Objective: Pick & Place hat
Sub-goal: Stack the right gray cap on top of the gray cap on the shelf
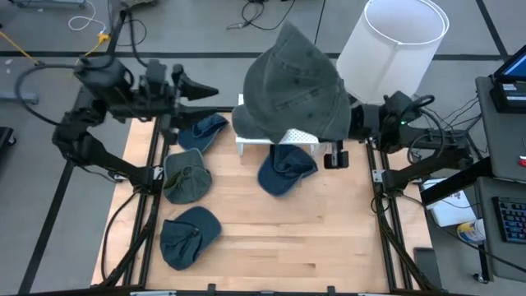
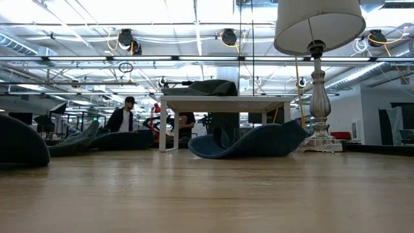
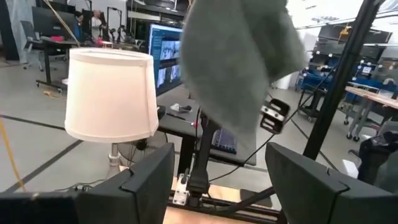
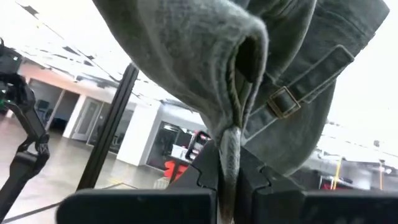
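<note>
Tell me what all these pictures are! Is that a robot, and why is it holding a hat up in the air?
Yes, it is a robot with two dark arms at a wooden table. Each arm ends in a pincer. One picture looks down from above, one looks across the tabletop, and two come from small cameras on the wrists. The right pincer is shut on a grey-green hat, holding it above a small white stand. The left pincer is moving, open, at the table's back left. Four more hats lie on the table: one blue hat by the stand and three on the left. A white lamp stands at the back.
</note>
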### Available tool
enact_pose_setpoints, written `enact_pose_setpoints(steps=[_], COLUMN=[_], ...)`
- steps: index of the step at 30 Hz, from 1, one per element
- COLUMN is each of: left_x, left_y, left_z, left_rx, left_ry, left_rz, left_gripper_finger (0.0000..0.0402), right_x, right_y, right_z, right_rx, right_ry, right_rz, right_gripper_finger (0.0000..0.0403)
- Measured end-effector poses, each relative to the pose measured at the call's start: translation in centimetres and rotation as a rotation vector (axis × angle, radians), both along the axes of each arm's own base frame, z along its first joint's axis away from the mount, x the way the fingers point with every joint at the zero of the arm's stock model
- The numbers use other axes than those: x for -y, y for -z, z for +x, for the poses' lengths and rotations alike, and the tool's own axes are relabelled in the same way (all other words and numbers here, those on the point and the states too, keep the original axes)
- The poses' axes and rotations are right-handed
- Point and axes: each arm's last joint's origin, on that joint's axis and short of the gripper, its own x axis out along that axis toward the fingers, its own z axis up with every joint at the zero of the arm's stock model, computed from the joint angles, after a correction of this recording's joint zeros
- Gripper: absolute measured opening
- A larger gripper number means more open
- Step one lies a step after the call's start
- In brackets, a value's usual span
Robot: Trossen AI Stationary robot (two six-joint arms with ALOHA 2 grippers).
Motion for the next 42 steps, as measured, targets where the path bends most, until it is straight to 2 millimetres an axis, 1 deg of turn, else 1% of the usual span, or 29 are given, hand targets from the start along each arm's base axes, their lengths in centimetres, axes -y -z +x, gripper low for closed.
enact_pose_setpoints(steps=[5,12,15,19,21,23,27,30,31,33,35,39,42], left_x=[-0.1,0.1,0.1,0.1,0.0,0.0,-0.4,-0.4,-0.4,-0.8,-1.4,-2.8,-4.4], left_y=[1.9,4.4,4.9,4.7,4.7,4.7,4.7,4.5,4.5,4.5,4.6,4.8,5.1], left_z=[2.5,5.3,6.0,6.1,6.0,6.0,6.0,5.9,5.9,5.9,5.8,5.2,4.4], left_rx=[0.052,0.146,0.223,0.317,0.315,0.311,0.316,0.329,0.33,0.321,0.305,0.262,0.198], left_ry=[0.018,0.136,0.185,0.298,0.329,0.33,0.292,0.305,0.308,0.302,0.298,0.309,0.311], left_rz=[-0.004,-0.034,-0.056,-0.107,-0.138,-0.171,-0.227,-0.242,-0.24,-0.265,-0.328,-0.371,-0.418], left_gripper_finger=[0.0257,0.0257,0.0257,0.0251,0.0232,0.0199,0.0108,0.0032,0.0018,0.0015,0.0015,0.0008,0.0007], right_x=[-0.1,-0.1,-0.1,-0.1,-0.2,-0.2,-0.1,-0.1,-0.1,-0.1,-0.1,0.0,0.0], right_y=[0.6,0.8,1.0,0.9,0.8,0.8,0.9,1.2,1.3,1.6,1.7,2.1,2.5], right_z=[1.1,1.5,1.7,1.6,1.5,1.5,1.6,1.7,1.8,1.9,1.5,0.3,-0.9], right_rx=[-0.002,-0.006,-0.023,-0.017,-0.011,-0.012,-0.02,-0.056,-0.071,-0.113,-0.163,-0.307,-0.427], right_ry=[-0.01,-0.009,-0.01,-0.008,-0.01,-0.012,-0.009,-0.006,-0.007,-0.015,-0.021,-0.037,-0.068], right_rz=[-0.022,-0.025,-0.023,-0.023,-0.025,-0.023,-0.02,-0.018,-0.015,-0.001,0.023,0.083,0.161], right_gripper_finger=[0.0003,0.0003,0.0003,0.0003,0.0003,0.0004,0.0025,0.0043,0.0049,0.006,0.0072,0.0096,0.0108])
